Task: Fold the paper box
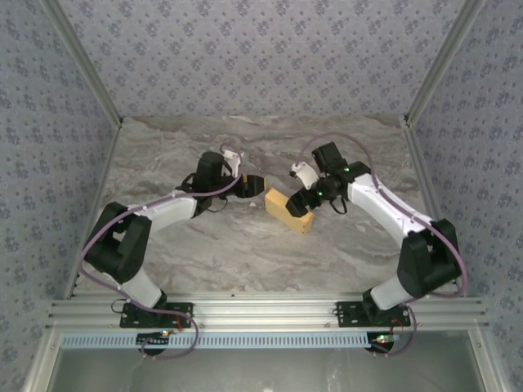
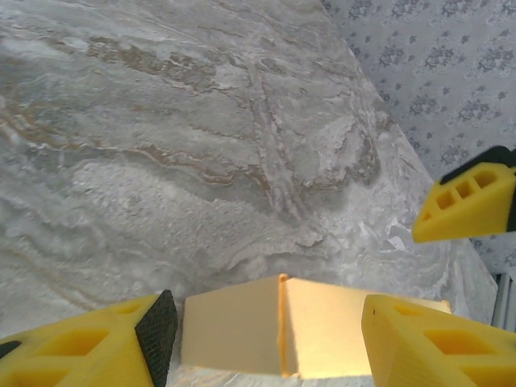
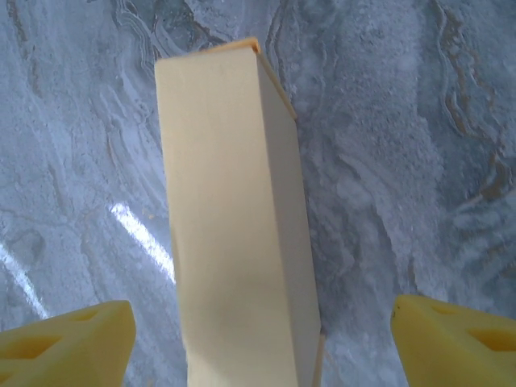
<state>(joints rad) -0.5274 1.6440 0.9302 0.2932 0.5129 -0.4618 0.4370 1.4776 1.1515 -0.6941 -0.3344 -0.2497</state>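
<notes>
Straddling paper box [image 1: 288, 211], right claw [image 1: 306, 200] faces left claw [image 1: 253, 185].

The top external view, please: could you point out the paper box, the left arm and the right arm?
paper box [image 1: 288, 210], top external view, on its upper face.
left arm [image 1: 167, 211], top external view, on its white forearm link.
right arm [image 1: 382, 206], top external view, on its white forearm link.

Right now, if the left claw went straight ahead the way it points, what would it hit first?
The pale yellow folded card box, which lies on the grey marbled table directly ahead of the left claw, seemingly already partly between its spread fingers. Nothing nearer shows, though depth is hard to judge.
</notes>
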